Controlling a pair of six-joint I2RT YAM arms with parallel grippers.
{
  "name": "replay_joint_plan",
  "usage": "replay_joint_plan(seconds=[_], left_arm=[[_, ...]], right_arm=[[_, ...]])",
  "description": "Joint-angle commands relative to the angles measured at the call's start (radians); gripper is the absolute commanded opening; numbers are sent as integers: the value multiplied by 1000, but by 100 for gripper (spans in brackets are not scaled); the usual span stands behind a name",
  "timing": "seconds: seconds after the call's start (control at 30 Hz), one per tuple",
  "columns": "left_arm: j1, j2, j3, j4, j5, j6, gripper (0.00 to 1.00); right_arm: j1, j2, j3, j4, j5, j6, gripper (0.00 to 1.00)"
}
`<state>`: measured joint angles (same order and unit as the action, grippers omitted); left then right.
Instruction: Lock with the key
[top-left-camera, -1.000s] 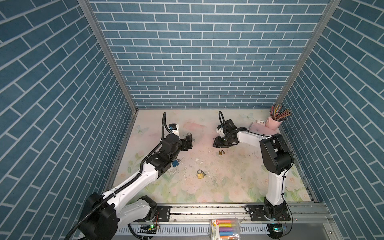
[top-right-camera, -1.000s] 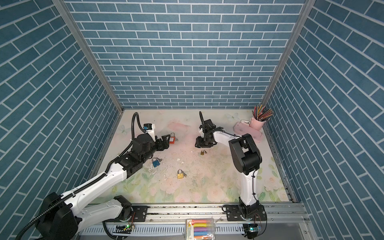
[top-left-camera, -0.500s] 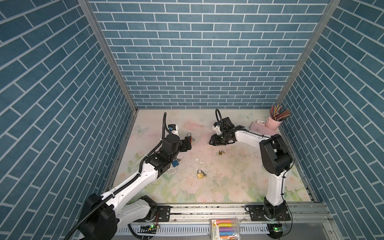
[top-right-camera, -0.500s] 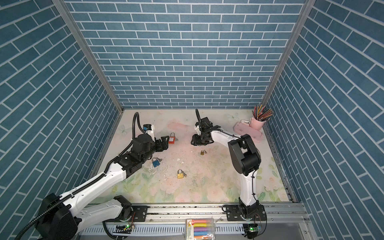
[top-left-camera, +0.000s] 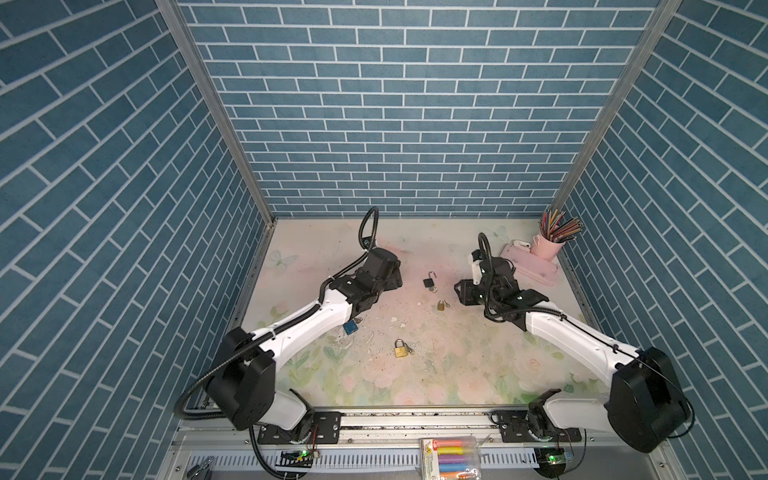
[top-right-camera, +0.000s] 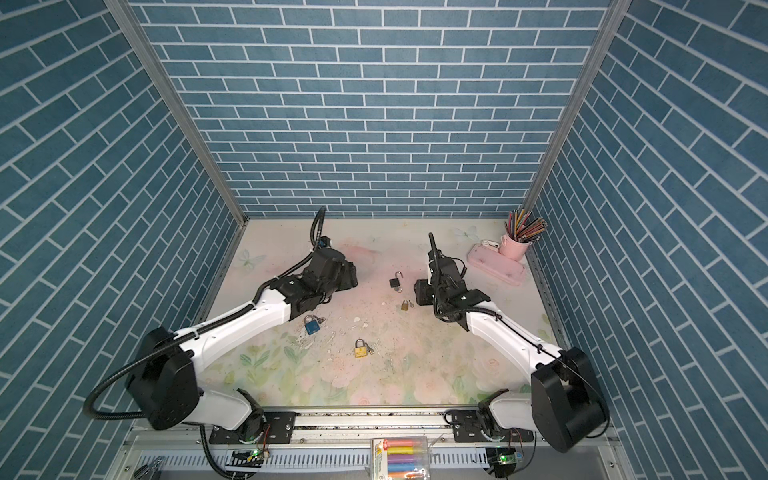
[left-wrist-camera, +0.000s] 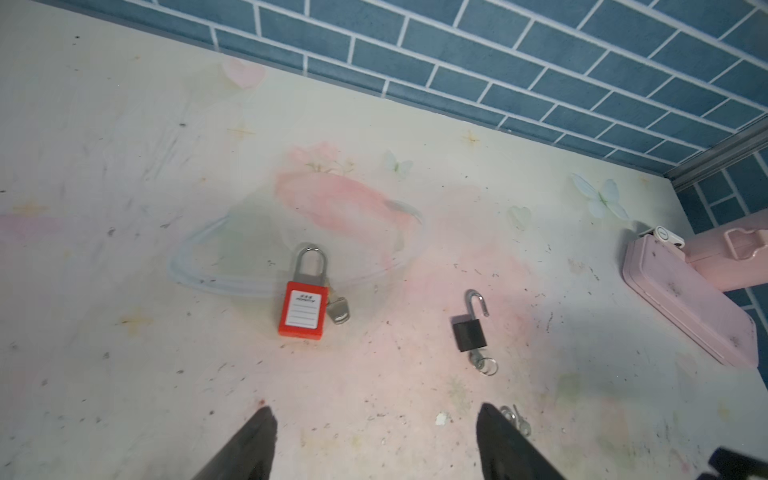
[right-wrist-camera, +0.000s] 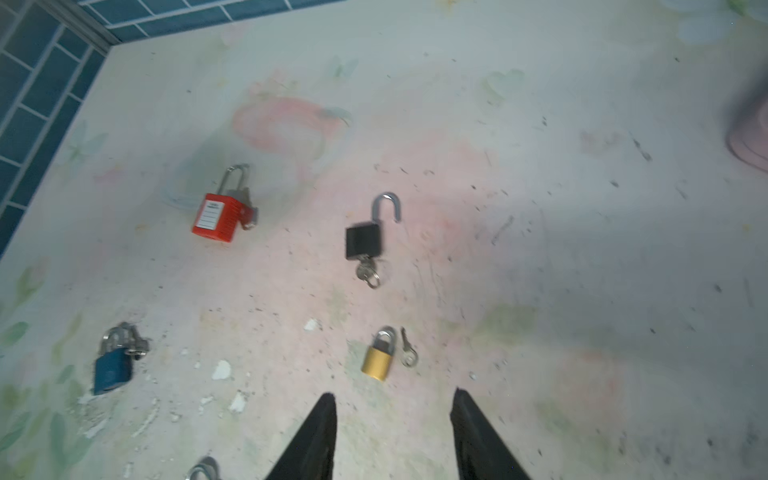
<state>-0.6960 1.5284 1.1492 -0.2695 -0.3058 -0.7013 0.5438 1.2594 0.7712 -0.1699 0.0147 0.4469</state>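
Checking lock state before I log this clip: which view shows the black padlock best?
The left wrist view: the black padlock lies sharp, shackle swung open, keys at its base. The right wrist view shows it larger but motion-blurred. In both top views it is small, open shackle just visible.

Looks down past the left gripper (left-wrist-camera: 374, 446), jaws spread, onto a red padlock (left-wrist-camera: 302, 309), shackle closed, key (left-wrist-camera: 338, 312) touching its side. Shows a black padlock (left-wrist-camera: 469, 332) nearby, shackle open, keys (left-wrist-camera: 484, 365) at its base.
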Motion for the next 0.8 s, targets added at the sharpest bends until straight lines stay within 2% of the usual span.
replay_joint_plan(seconds=[0.0, 0.17, 0.37, 0.57, 0.77], left_arm=[[-39, 116, 129, -86, -67, -73, 76], [-96, 372, 427, -301, -165, -200, 72], [-152, 643, 791, -510, -208, -236, 72], [-180, 803, 982, -588, -236, -270, 69], [-184, 905, 1074, -601, -213, -254, 65]], right_arm=[[-2, -82, -67, 46, 82, 74, 46], [1, -167, -140, 27, 98, 84, 46], [2, -238, -194, 20, 98, 76, 46], [0, -287, -220, 2, 98, 59, 47], [0, -323, -256, 32, 102, 48, 47]])
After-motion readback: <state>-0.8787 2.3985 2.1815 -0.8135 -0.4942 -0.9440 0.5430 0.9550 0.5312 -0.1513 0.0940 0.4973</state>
